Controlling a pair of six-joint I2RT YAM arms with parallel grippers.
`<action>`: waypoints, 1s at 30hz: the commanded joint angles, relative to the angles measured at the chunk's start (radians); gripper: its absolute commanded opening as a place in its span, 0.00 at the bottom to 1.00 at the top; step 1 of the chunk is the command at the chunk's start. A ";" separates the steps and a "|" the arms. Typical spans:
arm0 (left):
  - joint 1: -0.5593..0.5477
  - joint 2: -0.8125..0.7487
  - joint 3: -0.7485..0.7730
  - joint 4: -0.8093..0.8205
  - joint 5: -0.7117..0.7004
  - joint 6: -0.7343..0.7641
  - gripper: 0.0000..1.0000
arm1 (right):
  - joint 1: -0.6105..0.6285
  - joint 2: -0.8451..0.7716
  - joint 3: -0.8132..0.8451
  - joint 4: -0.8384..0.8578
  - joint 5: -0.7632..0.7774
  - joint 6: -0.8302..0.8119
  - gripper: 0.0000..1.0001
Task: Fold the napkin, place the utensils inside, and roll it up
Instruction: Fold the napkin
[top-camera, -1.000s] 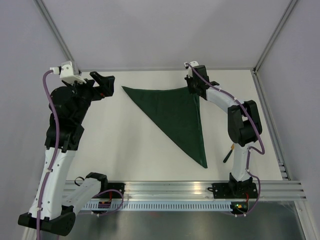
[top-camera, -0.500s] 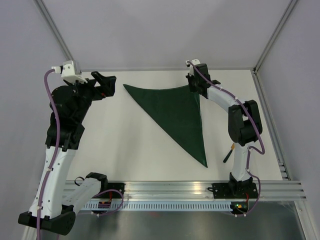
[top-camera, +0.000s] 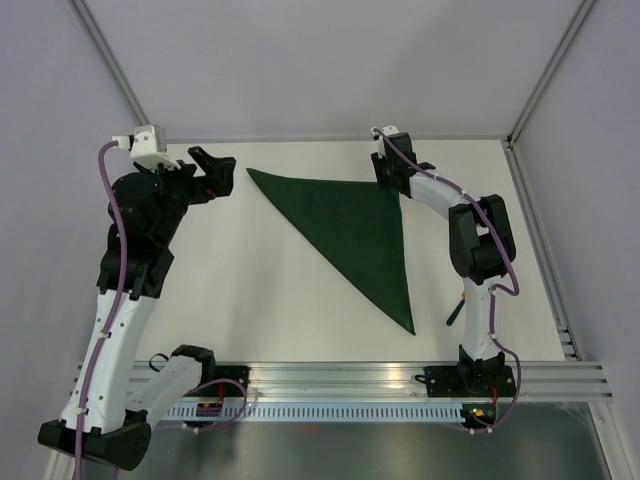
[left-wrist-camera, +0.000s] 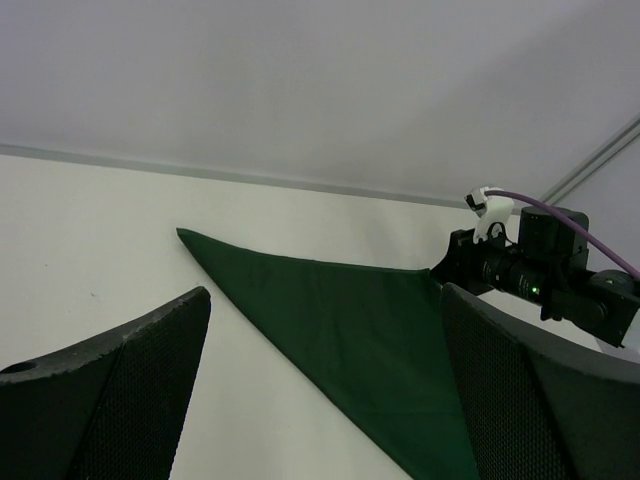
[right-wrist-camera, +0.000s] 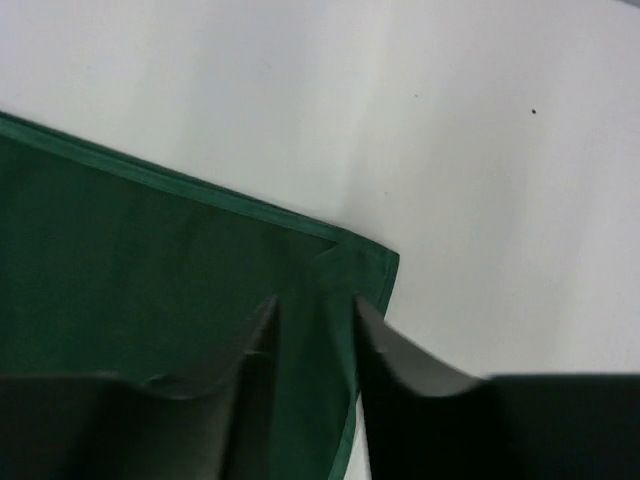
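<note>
The dark green napkin (top-camera: 360, 225) lies flat on the white table, folded into a triangle with its long edge running from far left to near right. My right gripper (top-camera: 388, 172) is over the napkin's far right corner. In the right wrist view its jaws stand apart around that corner (right-wrist-camera: 350, 262), which lies flat, so the right gripper (right-wrist-camera: 315, 310) is open and holds nothing. My left gripper (top-camera: 212, 165) hovers open, off the napkin's far left tip, with the napkin (left-wrist-camera: 370, 320) seen between its fingers (left-wrist-camera: 140, 380). The knife (top-camera: 455, 310) lies near the right arm's base, partly hidden.
The table's back edge and grey wall (top-camera: 330, 60) run just beyond both grippers. A metal rail (top-camera: 380, 385) carrying the arm bases borders the near edge. Bare white tabletop (top-camera: 250, 290) lies left of the napkin.
The right gripper's jaws have parted and let go of the napkin's far right corner, which now lies flat. The left arm has shifted slightly right.
</note>
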 joint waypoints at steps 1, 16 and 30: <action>0.001 -0.017 -0.013 0.048 0.016 -0.043 1.00 | -0.015 0.036 0.065 -0.026 0.082 0.002 0.46; 0.001 -0.103 -0.183 0.159 0.063 -0.149 1.00 | -0.146 -0.344 -0.273 -0.202 0.079 0.062 0.56; 0.003 -0.077 -0.335 0.348 0.177 -0.250 1.00 | -0.464 -0.607 -0.634 -0.437 -0.099 0.072 0.55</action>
